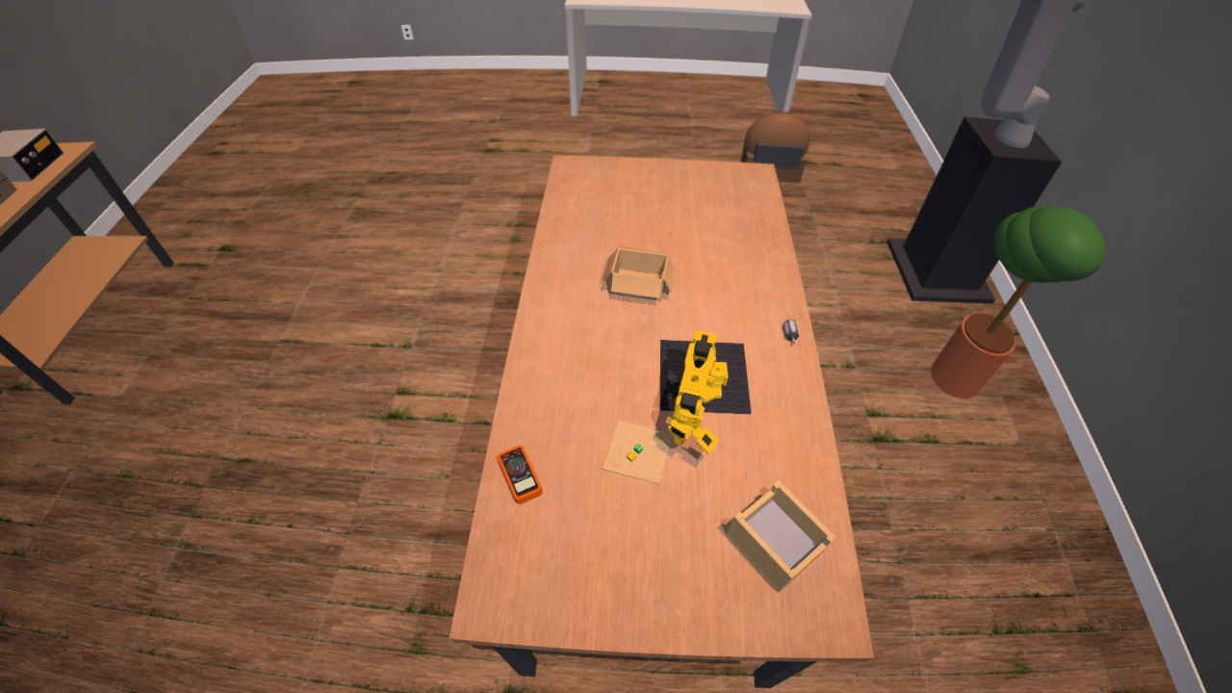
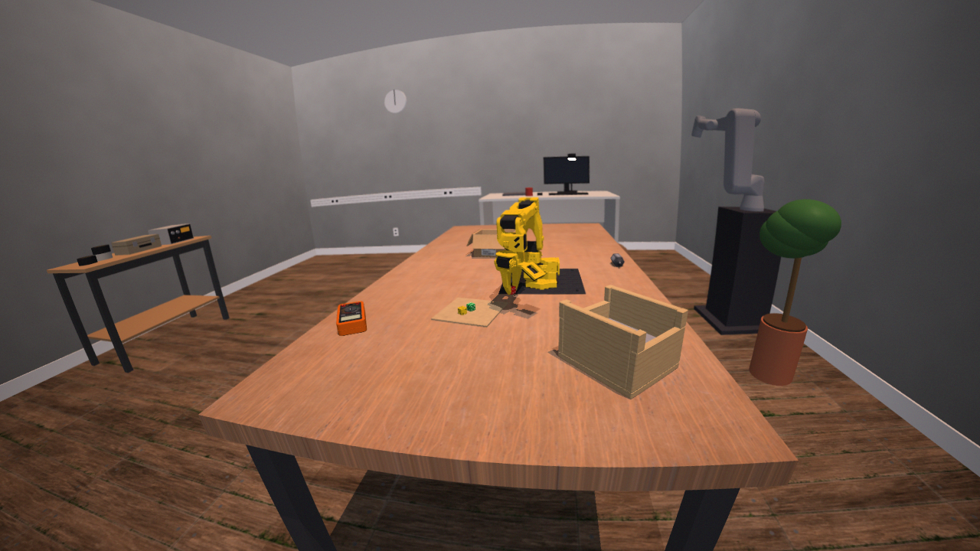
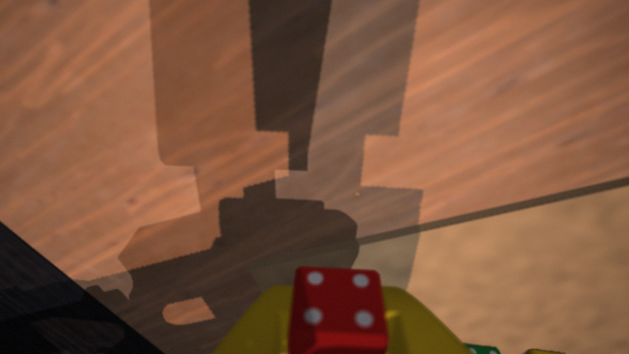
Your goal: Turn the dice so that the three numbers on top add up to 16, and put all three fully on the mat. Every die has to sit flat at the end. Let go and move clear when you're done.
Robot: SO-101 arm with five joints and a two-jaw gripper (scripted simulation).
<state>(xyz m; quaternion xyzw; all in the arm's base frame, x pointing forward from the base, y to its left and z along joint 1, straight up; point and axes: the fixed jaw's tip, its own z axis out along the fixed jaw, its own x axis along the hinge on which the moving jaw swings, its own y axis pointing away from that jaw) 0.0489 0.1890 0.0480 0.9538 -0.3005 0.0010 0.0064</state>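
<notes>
My gripper (image 2: 512,289) (image 3: 339,315) is shut on the red die (image 2: 514,288) (image 3: 338,299) and holds it above the table, near the mat's edge on the robot's side. The die's face toward the wrist camera shows four white pips. The tan square mat (image 1: 622,470) (image 2: 478,320) (image 3: 541,275) carries a green die (image 1: 638,448) (image 2: 470,307) (image 3: 484,350) and a yellow die (image 1: 631,456) (image 2: 462,310) (image 3: 543,351), close together near its middle. Their top numbers are too small or cut off to read. In the top view the arm hides the red die.
The arm's base stands on a black board (image 1: 731,397) (image 2: 572,288). An open wooden box (image 1: 754,549) (image 2: 596,346) stands at the near right. An orange multimeter (image 1: 519,474) (image 2: 351,318) lies left of the mat. A cardboard box (image 1: 638,284) and a computer mouse (image 1: 790,329) are farther back.
</notes>
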